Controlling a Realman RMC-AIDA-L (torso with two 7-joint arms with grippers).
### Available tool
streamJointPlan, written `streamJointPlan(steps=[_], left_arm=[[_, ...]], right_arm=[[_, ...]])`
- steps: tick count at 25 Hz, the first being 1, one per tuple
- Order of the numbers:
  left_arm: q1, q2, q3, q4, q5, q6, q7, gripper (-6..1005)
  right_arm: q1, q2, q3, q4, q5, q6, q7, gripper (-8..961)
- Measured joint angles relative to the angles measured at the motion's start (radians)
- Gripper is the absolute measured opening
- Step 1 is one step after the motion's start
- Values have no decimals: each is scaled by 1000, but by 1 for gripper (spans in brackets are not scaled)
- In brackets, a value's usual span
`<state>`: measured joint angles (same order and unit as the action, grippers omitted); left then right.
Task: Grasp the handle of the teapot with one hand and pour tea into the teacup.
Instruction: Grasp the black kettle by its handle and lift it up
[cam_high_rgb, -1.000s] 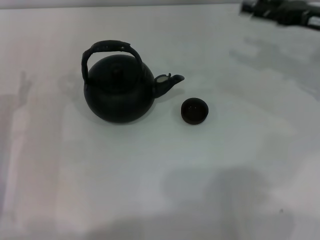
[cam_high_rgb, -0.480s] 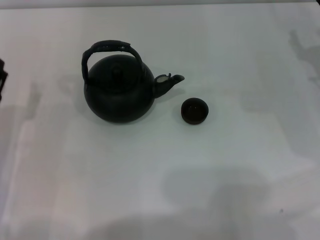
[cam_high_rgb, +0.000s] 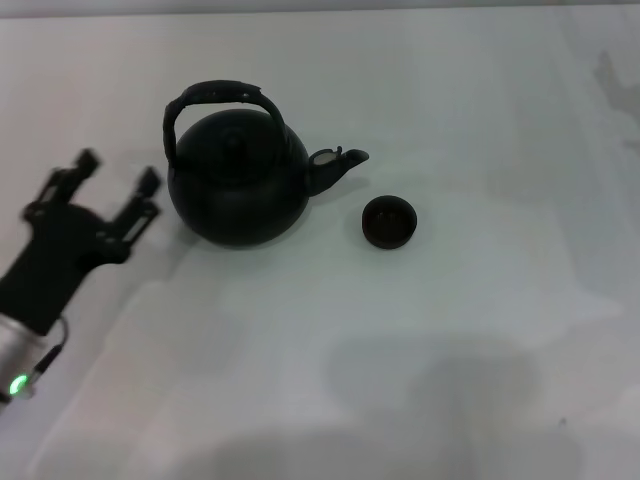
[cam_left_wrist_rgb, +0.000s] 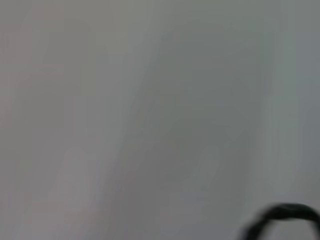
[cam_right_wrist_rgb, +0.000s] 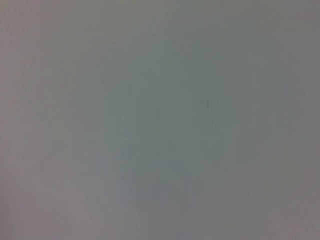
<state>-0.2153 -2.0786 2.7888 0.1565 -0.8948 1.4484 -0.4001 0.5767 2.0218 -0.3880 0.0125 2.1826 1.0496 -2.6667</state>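
My left gripper (cam_high_rgb: 118, 176), fingers spread to take the handle (cam_high_rgb: 212, 95), sits just left of the teapot (cam_high_rgb: 238, 180) on the table (cam_high_rgb: 480, 330). The spout faces the teacup (cam_high_rgb: 388, 221) nearby, ready for pouring. My right gripper is out of sight.

Soft, even light overhead, faint grey shadows pooling on the white counter (cam_high_rgb: 480, 330), both wrist views washed-out and blurred, the handle (cam_left_wrist_rgb: 280, 220) just a dark smear.
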Motion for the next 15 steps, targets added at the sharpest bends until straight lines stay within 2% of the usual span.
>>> streamJointPlan(steps=[3, 7, 10, 15], left_arm=[[-45, -1, 0, -16, 54, -28, -1, 791], [-85, -3, -4, -15, 54, -91, -5, 782], [-94, -4, -9, -12, 38, -105, -2, 718], [-114, -6, -11, -11, -44, -143, 0, 718]], right_arm=[[0, 0, 0, 0, 1, -2, 7, 845], [-11, 0, 1, 0, 2, -2, 33, 845], [-17, -2, 1, 0, 2, -1, 38, 845], [-20, -3, 2, -2, 3, -1, 41, 845]])
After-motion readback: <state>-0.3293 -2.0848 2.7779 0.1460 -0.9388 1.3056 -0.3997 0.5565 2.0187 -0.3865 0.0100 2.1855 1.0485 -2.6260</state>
